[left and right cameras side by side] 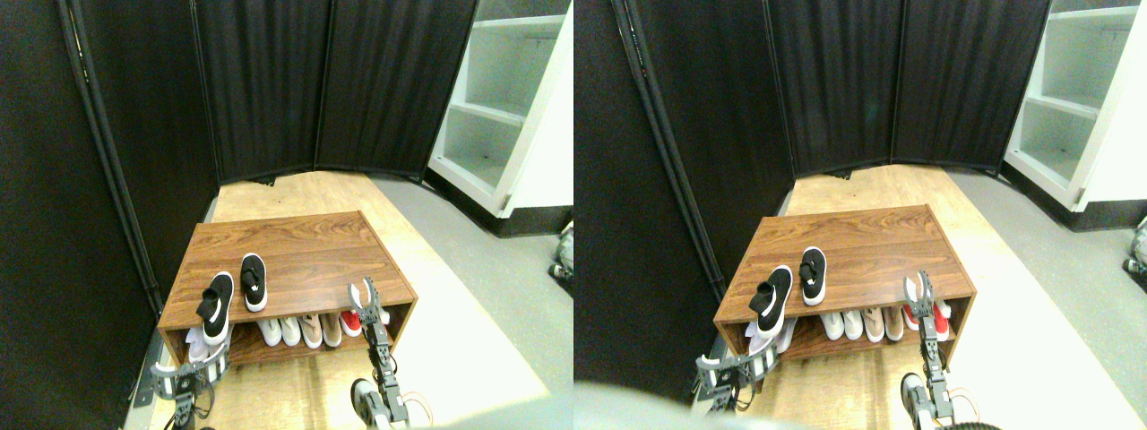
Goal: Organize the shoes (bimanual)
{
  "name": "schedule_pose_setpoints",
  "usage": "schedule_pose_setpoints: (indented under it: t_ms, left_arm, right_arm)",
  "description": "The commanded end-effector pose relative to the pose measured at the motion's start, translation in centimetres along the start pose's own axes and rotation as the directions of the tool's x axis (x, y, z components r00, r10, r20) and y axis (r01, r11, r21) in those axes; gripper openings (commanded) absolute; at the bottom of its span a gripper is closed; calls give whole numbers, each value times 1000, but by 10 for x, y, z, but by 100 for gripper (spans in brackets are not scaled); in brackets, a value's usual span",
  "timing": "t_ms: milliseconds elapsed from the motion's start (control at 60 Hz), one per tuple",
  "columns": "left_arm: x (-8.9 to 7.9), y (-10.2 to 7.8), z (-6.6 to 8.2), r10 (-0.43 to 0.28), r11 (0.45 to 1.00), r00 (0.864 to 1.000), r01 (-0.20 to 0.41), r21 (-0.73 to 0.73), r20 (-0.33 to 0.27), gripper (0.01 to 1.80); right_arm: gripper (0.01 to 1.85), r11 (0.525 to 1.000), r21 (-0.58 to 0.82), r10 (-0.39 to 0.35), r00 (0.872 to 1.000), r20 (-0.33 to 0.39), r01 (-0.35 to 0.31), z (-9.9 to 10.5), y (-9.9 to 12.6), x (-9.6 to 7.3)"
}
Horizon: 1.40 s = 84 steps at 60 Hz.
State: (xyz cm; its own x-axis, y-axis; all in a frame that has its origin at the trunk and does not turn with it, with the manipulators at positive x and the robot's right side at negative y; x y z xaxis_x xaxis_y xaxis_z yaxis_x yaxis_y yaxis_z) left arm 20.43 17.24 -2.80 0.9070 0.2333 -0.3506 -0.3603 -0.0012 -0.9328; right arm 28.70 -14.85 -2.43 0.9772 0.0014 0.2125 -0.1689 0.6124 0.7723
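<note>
A low wooden shoe rack with a walnut-grain top surface [305, 237] and one open shelf below stands on a pale wood floor [296, 193], in front of a black folding fabric screen [269, 81]. The two small black slip-on sneakers with white soles sit on the top surface, both in its front-left part. The left black sneaker [216, 307] lies close to the front-left corner, tilted, with its white-soled end jutting past the front edge. The right black sneaker [254, 281] rests just beside it, a little further from the front edge, and the white mark on its side shows; the two are near one another but not touching. On the open shelf below, a row of white and beige shoes [300, 330] stands side by side, with a red shoe [351, 322] at the right end of the row. The left gripper [184, 372] hangs low in front of the rack's front-left corner, below the jutting sneaker and apart from it; whether its jaws are spread or pressed together cannot be told. The right gripper [364, 294] is raised at the front edge of the surface, toward the front-right corner, above the red shoe; its pale jaws stand spread with nothing between them. A white shelving unit [502, 107] stands far off at the back right.
</note>
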Motion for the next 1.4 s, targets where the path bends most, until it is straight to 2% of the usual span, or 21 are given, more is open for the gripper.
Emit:
schedule_pose_setpoints:
  t_ms: [17, 300, 400, 483, 583, 633, 717, 800, 1000, 1217, 1400]
  left_arm:
    - [10, -4, -6, -22, 1000, 1000, 22, -6, 2, 131]
    - [24, 1, -16, -1, 1000, 1000, 1, 2, -13, 129]
    - [32, 5, -19, 12, 1000, 1000, -12, 8, -12, 129]
    - [36, 8, -21, 17, 997, 1000, -15, 75, -21, 122]
    - [41, 14, -26, -7, 975, 1000, 13, 222, -29, 122]
    - [42, 16, -27, -19, 968, 999, 25, 251, -27, 118]
    - [44, 19, -29, -84, 938, 996, 85, 335, -19, 109]
    - [40, 16, -28, -94, 923, 996, 91, 373, -12, 111]
    - [31, 13, -24, -102, 927, 995, 94, 364, 3, 118]
    - [32, 11, -22, -120, 932, 993, 111, 345, 5, 118]
    - [40, 12, -20, -82, 943, 997, 81, 323, -11, 133]
  right_arm:
    - [24, 999, -1, 41, 999, 36, -41, 4, 5, 1]
    - [26, 1000, 15, 12, 999, 29, -13, 4, 6, 2]
    - [26, 999, -3, 35, 999, 31, -35, 4, 5, 3]
    - [25, 999, 12, 37, 999, 35, -38, 4, 5, 3]
    - [25, 999, 7, 40, 999, 35, -40, 5, 4, 4]
    - [25, 999, 8, 30, 999, 34, -31, 5, 4, 3]
    - [26, 1000, 5, 25, 999, 33, -25, 6, 3, 4]
    - [27, 1000, -1, 17, 999, 35, -17, 7, 3, 4]
    - [25, 1000, 5, 14, 999, 36, -14, 7, 2, 3]
    - [25, 1000, 13, 19, 999, 32, -20, 5, 1, 4]
    - [22, 1000, 10, 24, 999, 33, -24, 5, 1, 5]
